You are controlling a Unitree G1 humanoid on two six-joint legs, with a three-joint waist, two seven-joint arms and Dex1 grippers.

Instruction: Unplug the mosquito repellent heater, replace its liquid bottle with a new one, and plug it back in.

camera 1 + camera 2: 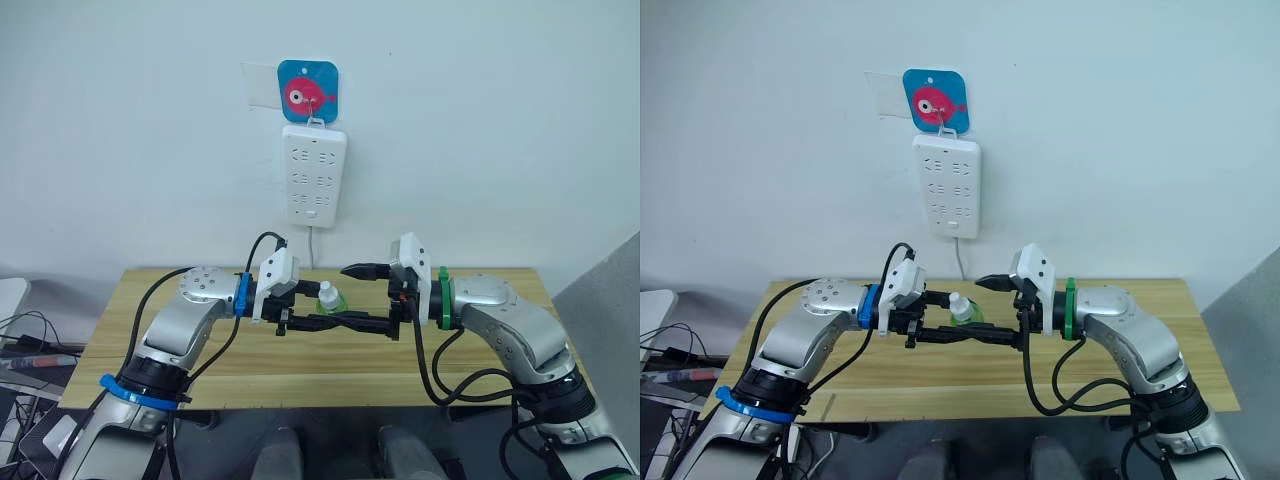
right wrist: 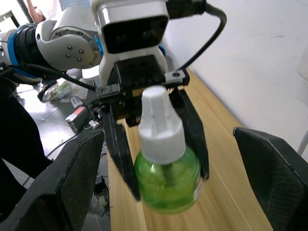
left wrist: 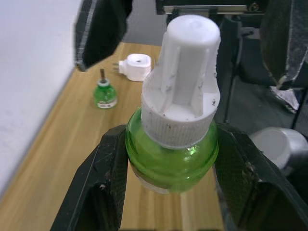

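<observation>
Cap-removal step, I judge — left pincer (image 3: 168, 183) clamps the new bottle (image 3: 171, 156), right pincer (image 2: 163, 159) spread open around its white cap (image 2: 160, 126) — next, grip and twist.

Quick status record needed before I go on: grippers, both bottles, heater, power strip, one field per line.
left gripper: shut on the new bottle, held above the table
new bottle: white cap still on
right gripper: open, fingers either side of the capped bottle, not touching
old bottle: upright on the table, wick bare
heater: unplugged, on the table near the old bottle
power strip: hanging on the wall, nothing plugged in
</observation>
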